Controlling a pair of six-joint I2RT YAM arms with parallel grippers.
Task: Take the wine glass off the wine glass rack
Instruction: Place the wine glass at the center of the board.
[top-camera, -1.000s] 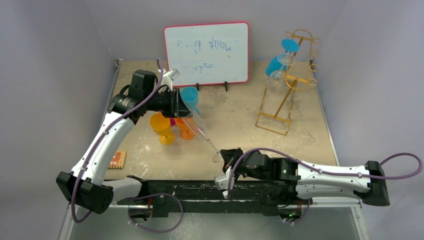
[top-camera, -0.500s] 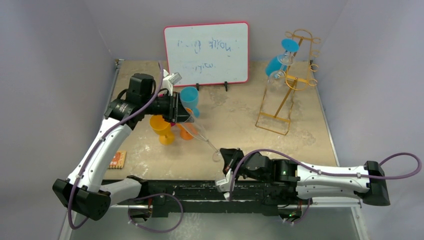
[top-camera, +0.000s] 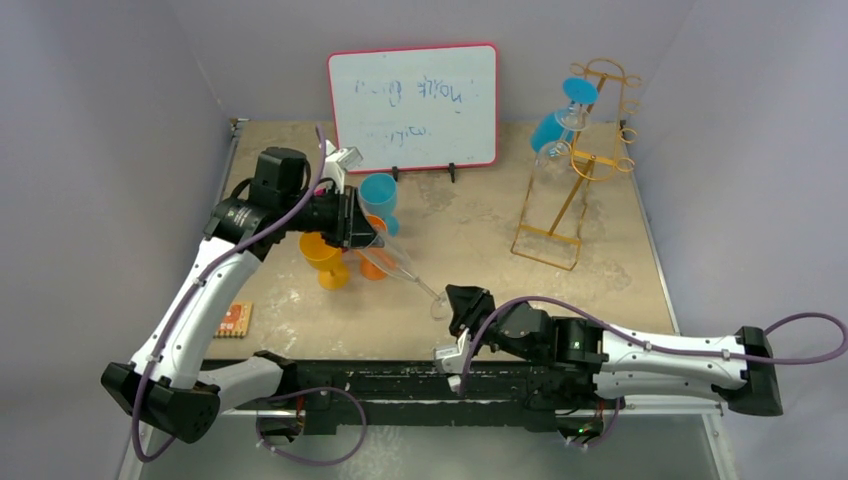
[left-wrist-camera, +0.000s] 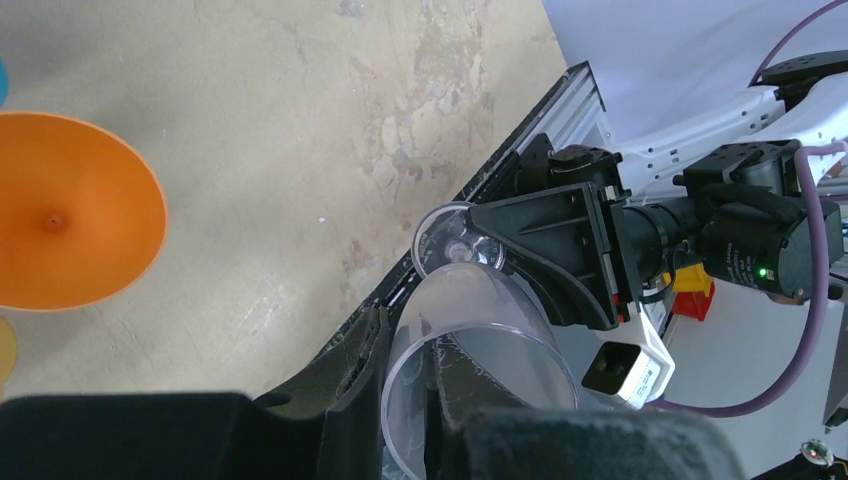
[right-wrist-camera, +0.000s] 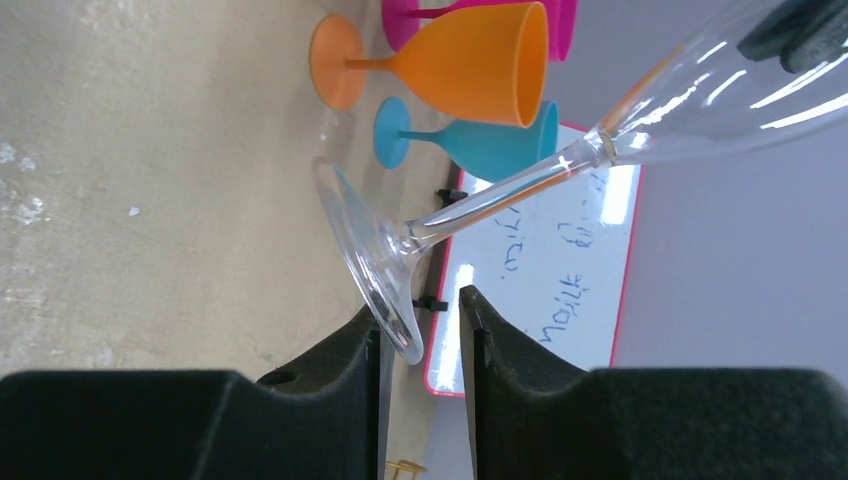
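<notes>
- the clear wine glass (top-camera: 398, 264) is off the wine glass rack (top-camera: 572, 195) and well apart from it, so the lifting-off part looks done.
- the glass hangs tilted above the near middle of the counter (top-camera: 480, 240). its bowl points toward the left arm and its foot toward the right arm, and it does not appear to rest on the surface.
- the left claw (top-camera: 370, 235) is clamped on the bowl's rim, with one finger outside the wall and one inside. it alone carries the glass.
- the right claw (top-camera: 460, 300) has its jaws apart. the foot's edge sits just at the gap between them but does not look pinched.
- what seems left is to stand the glass upright on the counter, probably near the coloured ones, and let go.
- one blue glass (top-camera: 550, 130) hangs on the rack. a clear shape just below it may be another glass, but i cannot tell.
- count of arms and claws: two of each.
- count of racks: one.
- count of clear glasses in hand: one.
- count of glasses standing on the counter: two orange (top-camera: 322, 250) (top-camera: 372, 263), one blue (top-camera: 380, 190), and one magenta (right-wrist-camera: 563, 25) that shows clearly only in the right wrist view.
- other things: one red-framed whiteboard (top-camera: 412, 105) at the back and one small orange patterned piece (top-camera: 235, 318) at the near left.
</notes>
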